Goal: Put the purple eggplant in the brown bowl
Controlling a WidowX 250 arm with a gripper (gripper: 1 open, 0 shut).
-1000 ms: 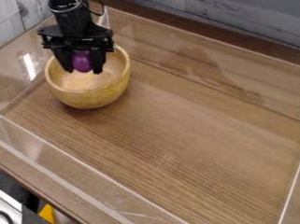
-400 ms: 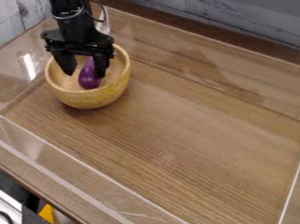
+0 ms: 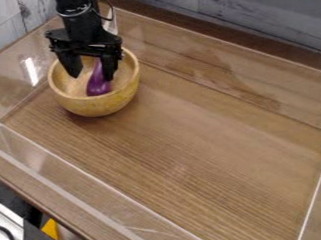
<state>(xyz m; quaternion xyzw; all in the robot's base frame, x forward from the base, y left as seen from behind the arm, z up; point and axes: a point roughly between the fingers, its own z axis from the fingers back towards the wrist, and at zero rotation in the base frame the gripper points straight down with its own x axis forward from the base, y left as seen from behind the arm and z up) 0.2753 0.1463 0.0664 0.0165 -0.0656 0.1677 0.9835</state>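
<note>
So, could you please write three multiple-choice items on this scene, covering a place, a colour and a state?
1. Where is the purple eggplant?
A. inside the brown bowl
B. on the table beside the bowl
C. at the table's far right edge

2. What colour is the bowl?
A. blue
B. light brown
C. white

3. How do the fingers of the hand stand?
A. shut on the eggplant
B. spread apart above it
C. out of view

Key: 1 A, the eggplant lies within the rim; 2 B, its wall is tan wood; 3 B, the fingers straddle the eggplant with gaps.
</note>
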